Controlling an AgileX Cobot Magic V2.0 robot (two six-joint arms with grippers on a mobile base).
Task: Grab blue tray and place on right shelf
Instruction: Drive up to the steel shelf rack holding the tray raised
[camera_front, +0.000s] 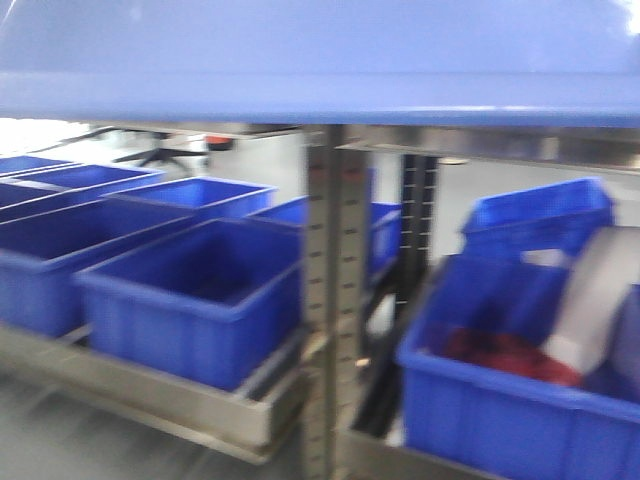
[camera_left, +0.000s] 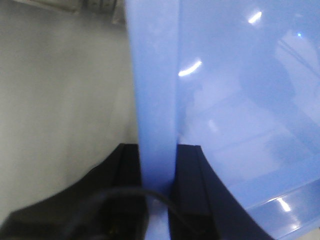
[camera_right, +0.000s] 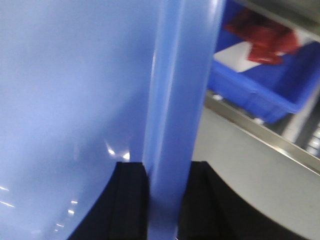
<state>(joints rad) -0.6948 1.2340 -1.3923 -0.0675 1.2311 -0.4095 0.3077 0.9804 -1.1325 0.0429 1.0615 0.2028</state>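
While both arms are carrying the blue tray (camera_front: 320, 60), the left gripper (camera_left: 157, 170) is closing its fingers (camera_left: 127, 167) down to the rim's thickness, one on each face. The right gripper (camera_right: 167, 177) is pinching the opposite rim likewise. The tray is lying roughly level, its long axis running side to side above the rack post (camera_front: 335, 300), higher than the right shelf (camera_right: 260, 134).
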